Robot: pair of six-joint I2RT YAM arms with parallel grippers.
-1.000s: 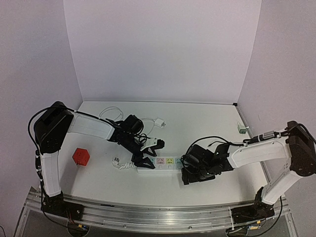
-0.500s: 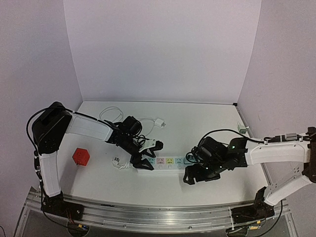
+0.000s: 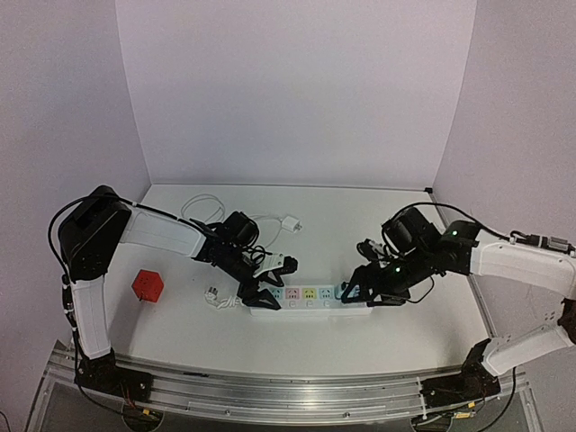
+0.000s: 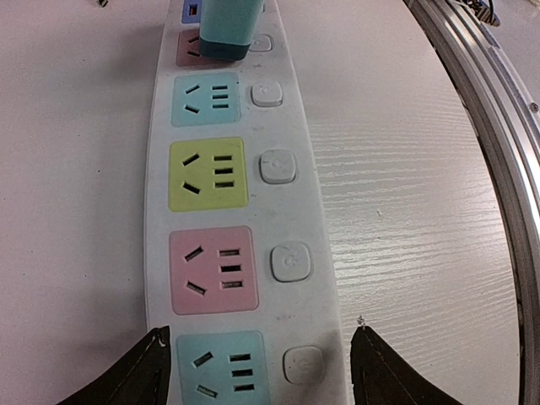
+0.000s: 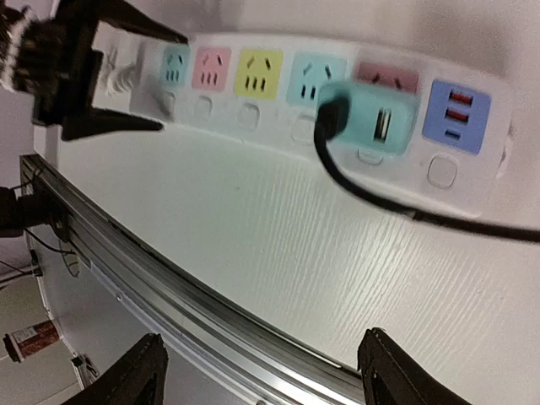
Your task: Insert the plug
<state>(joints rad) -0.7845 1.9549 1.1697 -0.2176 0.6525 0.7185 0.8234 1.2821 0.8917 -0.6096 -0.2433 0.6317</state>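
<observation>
The plug point(image 5: 371, 118) stood seated near the right end of the power strip point(image 3: 306, 301), which ran left-right. The right hand point(image 5: 261, 373) hovered nearest it, wide and empty; the left hand point(image 4: 257, 354), also wide, straddled the left end.

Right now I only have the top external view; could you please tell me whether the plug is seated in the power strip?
Observer: Yes, the right wrist view shows the teal plug sitting in the pink socket beside the blue USB block.
Operator: Is the right end effector holding it?
Observer: No, the right end effector is open and empty.
Operator: And the left one?
Observer: The left end effector is open, its fingers straddling the power strip at its other end.
</observation>
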